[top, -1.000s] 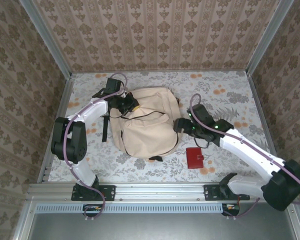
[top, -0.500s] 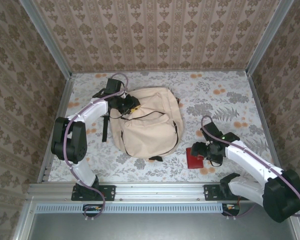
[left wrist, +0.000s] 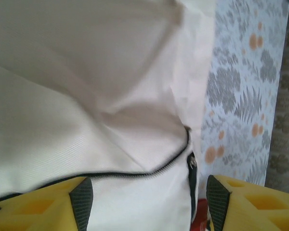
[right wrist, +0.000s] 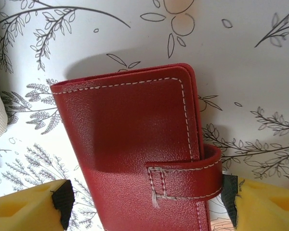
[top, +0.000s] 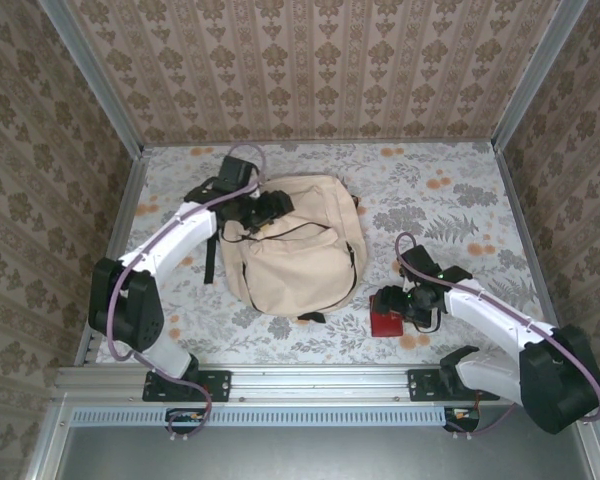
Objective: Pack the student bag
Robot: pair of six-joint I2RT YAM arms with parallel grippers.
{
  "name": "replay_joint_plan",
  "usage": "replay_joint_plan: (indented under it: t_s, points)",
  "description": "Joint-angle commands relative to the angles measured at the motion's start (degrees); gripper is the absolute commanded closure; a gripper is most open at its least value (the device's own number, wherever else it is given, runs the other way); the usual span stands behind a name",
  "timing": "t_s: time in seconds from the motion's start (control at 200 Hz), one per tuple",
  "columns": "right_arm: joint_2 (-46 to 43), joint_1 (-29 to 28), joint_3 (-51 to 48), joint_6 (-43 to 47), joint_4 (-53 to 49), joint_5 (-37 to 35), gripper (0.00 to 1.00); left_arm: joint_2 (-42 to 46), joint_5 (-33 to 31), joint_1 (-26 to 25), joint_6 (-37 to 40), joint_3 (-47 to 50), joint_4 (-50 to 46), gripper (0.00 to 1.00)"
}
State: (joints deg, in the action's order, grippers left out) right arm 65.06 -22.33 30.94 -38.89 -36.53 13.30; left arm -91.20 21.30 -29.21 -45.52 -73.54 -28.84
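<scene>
The left arm [top: 170, 240] and right arm [top: 500, 318] are built of smooth white links joined by rounded black joint housings, and each stands on a black base plate [top: 195, 382]. A mauve cable [top: 242, 149] loops along each arm. The left gripper [left wrist: 144, 192] and right gripper [right wrist: 144, 199] carry blocky yellow fingers [left wrist: 253, 204] with shallow moulded recesses, faced with black pads [left wrist: 82, 196].

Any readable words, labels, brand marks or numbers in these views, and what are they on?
None can be read. The student bag is plain beige fabric, the red wallet shows only white stitching, and the tablecloth and walls carry only floral patterns.
</scene>
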Motion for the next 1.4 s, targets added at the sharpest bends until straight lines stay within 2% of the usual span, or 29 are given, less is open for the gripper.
replay_joint_plan:
  t_s: [0.0,0.08,0.175,0.27,0.42,0.555,0.785,1.045,1.395]
  points:
    - [0.52,0.17,-1.28,0.79,2.84,5.99,0.18,1.16,-3.84,-6.08,0.65,-1.53,-3.69,0.34]
    - [-0.68,0.18,-1.60,1.09,4.53,9.31,0.22,0.16,-3.74,-11.06,-0.98,-1.02,-2.57,0.36]
    - [-3.26,0.59,-0.79,1.75,1.34,3.25,0.27,-1.76,-4.21,-17.42,-3.96,-0.39,-0.40,0.42]
    - [-4.58,2.94,-1.90,2.41,1.51,3.43,0.29,-4.43,-4.51,-22.67,-6.23,-0.97,2.20,0.50]
    - [-3.65,4.13,-2.96,2.84,2.99,5.32,0.31,-10.99,-4.03,-27.51,-7.17,-4.28,1.75,0.62]
    - [-3.26,5.57,-3.99,3.15,4.06,6.84,0.33,-17.02,-0.99,-30.72,-7.13,-6.96,1.15,0.66]
    - [-2.33,7.91,-6.05,3.08,7.29,10.14,0.40,-23.22,2.63,-31.47,-7.39,-8.05,-0.19,0.69]
    - [-0.84,8.19,-7.14,2.73,10.48,12.33,0.46,-28.07,5.01,-31.37,-7.61,-8.60,0.86,0.78]
    - [0.00,8.30,-7.63,1.68,15.68,18.05,0.59,-29.90,6.29,-30.50,-8.78,-6.84,3.24,0.83]
